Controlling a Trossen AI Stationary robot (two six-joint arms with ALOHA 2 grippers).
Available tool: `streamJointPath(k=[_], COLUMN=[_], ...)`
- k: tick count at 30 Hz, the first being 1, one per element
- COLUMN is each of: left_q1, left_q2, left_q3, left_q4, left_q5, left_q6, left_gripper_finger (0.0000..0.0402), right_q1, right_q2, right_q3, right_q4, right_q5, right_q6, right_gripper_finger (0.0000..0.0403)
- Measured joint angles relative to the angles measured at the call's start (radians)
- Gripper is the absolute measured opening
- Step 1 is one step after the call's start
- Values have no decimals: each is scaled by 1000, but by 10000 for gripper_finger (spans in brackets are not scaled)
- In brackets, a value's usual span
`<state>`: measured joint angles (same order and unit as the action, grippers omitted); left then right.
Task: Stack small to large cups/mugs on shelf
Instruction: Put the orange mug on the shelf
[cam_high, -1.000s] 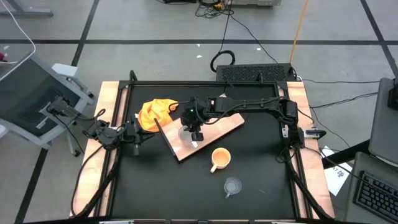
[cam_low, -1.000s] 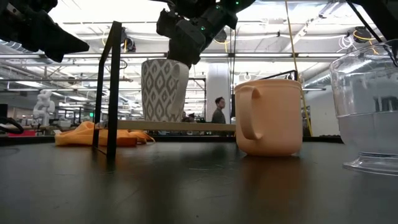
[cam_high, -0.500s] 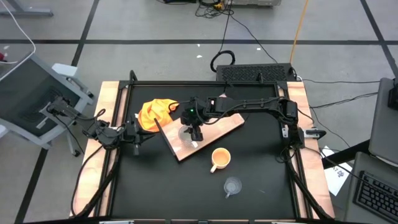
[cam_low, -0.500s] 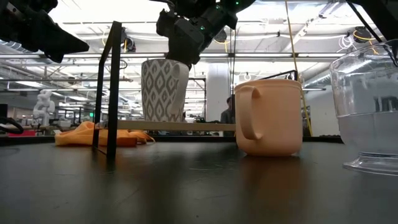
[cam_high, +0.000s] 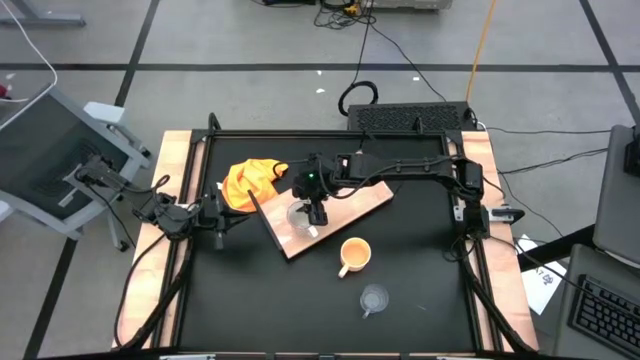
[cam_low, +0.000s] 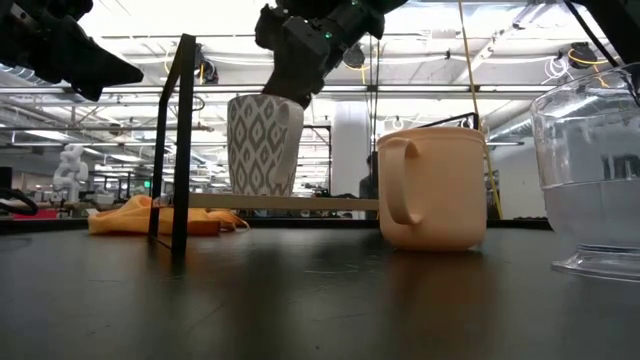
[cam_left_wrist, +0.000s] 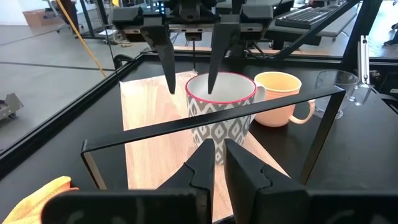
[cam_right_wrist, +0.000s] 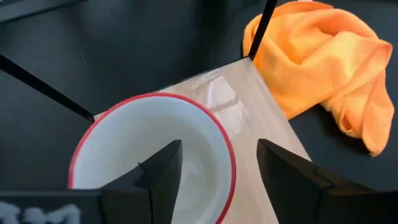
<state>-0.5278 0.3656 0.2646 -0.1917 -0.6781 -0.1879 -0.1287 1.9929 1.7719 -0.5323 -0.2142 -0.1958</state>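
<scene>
Grey floor (cam_high: 200, 40) w/ black tape lines; ceiling lights (cam_low: 130, 30).

We see the white mug (cam_left_wrist: 219, 118) (grey pattern, red rim) upright on the shelf (cam_left_wrist: 149, 115), the right gripper (cam_left_wrist: 189, 84) spread astride its rim; yellow-orange mug (cam_left_wrist: 283, 99) just beyond.

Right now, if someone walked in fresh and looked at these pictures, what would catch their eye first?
Probably the right gripper hanging open just over the patterned white mug, one finger above its red-rimmed inside and one outside the rim, on the wooden board near the table's middle. Next, the bright orange cloth bunched off the board's far left end, and the yellow-orange mug on the black tabletop just in front of the board.
</scene>
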Motion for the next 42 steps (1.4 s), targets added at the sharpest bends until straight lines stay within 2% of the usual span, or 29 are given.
streamJointPath(k=[7, 14, 18, 23, 27, 31, 36, 42], left_q1=[0, 0, 0, 0, 0, 0, 0, 0], left_q2=[0, 0, 0, 0, 0, 0, 0, 0], left_q3=[0, 0, 0, 0, 0, 0, 0, 0], left_q4=[0, 17, 30, 48, 62, 66, 71, 83], left_q5=[0, -2, -2, -2, 0, 6, 16, 24], left_q6=[-1, 21, 49, 73, 75, 75, 78, 80], left_gripper_finger=[37, 35, 6, 3, 2, 2, 2, 5], right_q1=[0, 6, 31, 76, 124, 172, 183, 182], right_q2=[-74, -205, -258, -301, -319, -348, -458, -671], right_q3=[1, 1, 1, 1, 1, -10, -153, -476], right_q4=[-10, -119, -182, -229, -236, -239, -140, 111], right_q5=[0, 0, -1, 1, 12, 87, 103, 109], right_q6=[-20, -26, -37, -81, -81, -102, -80, -34], right_gripper_finger=[199, 190, 138, 23, 10, 2, 1, 0])
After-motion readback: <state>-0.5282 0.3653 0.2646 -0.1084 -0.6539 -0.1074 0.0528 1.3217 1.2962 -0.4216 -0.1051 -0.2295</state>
